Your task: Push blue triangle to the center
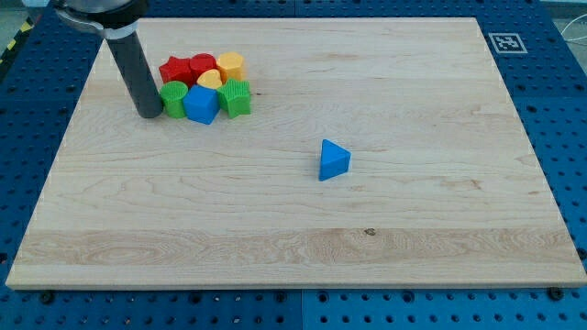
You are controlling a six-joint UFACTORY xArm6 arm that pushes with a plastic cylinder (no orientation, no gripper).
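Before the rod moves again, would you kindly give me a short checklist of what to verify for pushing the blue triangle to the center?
1. Blue triangle in view, standing alone: ok.
2. Blue triangle already at the board's center: not ok; it sits slightly toward the view's right of it.
3. My tip beside the triangle: not ok; it is far off at the view's upper left.
4. My tip apart from the cluster: not ok; it stands right against the green block.
5. Open wooden board between cluster and triangle: ok.

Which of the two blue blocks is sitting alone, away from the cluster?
The blue triangle, alone right of the board's middle. The other blue block is packed into the cluster at the view's upper left, near my tip.
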